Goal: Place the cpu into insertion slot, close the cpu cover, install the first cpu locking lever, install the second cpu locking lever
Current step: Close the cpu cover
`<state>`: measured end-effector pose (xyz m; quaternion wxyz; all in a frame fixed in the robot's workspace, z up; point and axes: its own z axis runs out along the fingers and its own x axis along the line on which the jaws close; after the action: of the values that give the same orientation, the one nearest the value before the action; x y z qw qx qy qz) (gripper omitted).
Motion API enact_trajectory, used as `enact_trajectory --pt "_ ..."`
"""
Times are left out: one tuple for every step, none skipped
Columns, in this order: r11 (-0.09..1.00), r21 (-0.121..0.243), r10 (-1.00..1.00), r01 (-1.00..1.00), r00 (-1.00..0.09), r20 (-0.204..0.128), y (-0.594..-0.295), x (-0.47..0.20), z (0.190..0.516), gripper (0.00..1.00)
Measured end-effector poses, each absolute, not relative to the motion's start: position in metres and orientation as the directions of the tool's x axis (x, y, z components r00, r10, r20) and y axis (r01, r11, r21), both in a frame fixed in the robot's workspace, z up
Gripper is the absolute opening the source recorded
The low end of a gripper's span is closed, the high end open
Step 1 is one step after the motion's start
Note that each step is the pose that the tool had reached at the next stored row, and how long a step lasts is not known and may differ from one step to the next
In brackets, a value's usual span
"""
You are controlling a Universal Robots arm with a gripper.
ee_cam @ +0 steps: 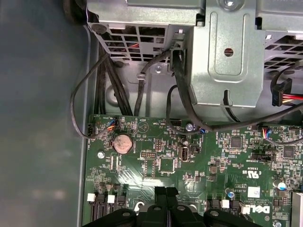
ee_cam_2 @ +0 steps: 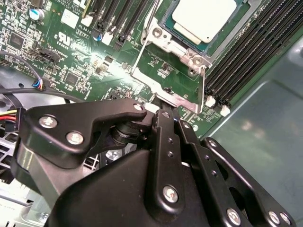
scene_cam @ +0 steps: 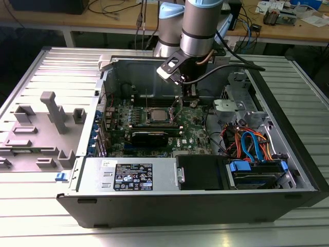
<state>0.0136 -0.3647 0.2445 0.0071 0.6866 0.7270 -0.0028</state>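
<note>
End effector point(ee_cam_2: 163, 109) low inside open computer case point(scene_cam: 205, 206) — fingers point(ee_cam: 161, 198) pressed together, nothing visible between them, tips just beside insertion slot point(scene_cam: 154, 122) rim. Cpu point(ee_cam_2: 203, 19) seated in slot, silver top up — cpu cover point(ee_cam_2: 187, 47) standing open beside it. Green motherboard point(ee_cam: 156, 165) underneath. Case on ribbed metal surface point(scene_cam: 308, 87).

cpu point(ee_cam_2: 204, 19) cut off at edge, motherboard point(ee_cam_2: 94, 61) partly hidden
</note>
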Motion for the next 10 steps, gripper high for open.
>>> enact_trajectory --pt "0.057 0.006 0.998 0.998 -0.057 -0.014 -0.3647 0.0132 0.2445 0.11" --pt "0.057 0.006 0.998 0.998 -0.057 -0.014 -0.3647 0.0125 0.2445 0.11" --pt "0.057 0.006 0.998 0.998 -0.057 -0.014 -0.3647 0.0122 0.2445 0.11" --pt "0.057 0.006 0.998 0.998 -0.057 -0.014 -0.3647 0.0119 0.2445 0.11" --pt "0.057 0.006 0.998 0.998 -0.057 -0.014 -0.3647 0.0115 0.2445 0.11" --pt "0.057 0.006 0.998 0.998 -0.057 -0.014 -0.3647 0.0112 0.2445 0.11" --pt "0.057 0.006 0.998 0.998 -0.057 -0.014 -0.3647 0.0107 0.2445 0.11" --pt "0.057 0.006 0.998 0.998 -0.057 -0.014 -0.3647 0.0103 0.2445 0.11" --pt "0.057 0.006 0.998 0.998 -0.057 -0.014 -0.3647 0.01 0.2445 0.11" --pt "0.057 0.006 0.998 0.998 -0.057 -0.014 -0.3647 0.0095 0.2445 0.11"
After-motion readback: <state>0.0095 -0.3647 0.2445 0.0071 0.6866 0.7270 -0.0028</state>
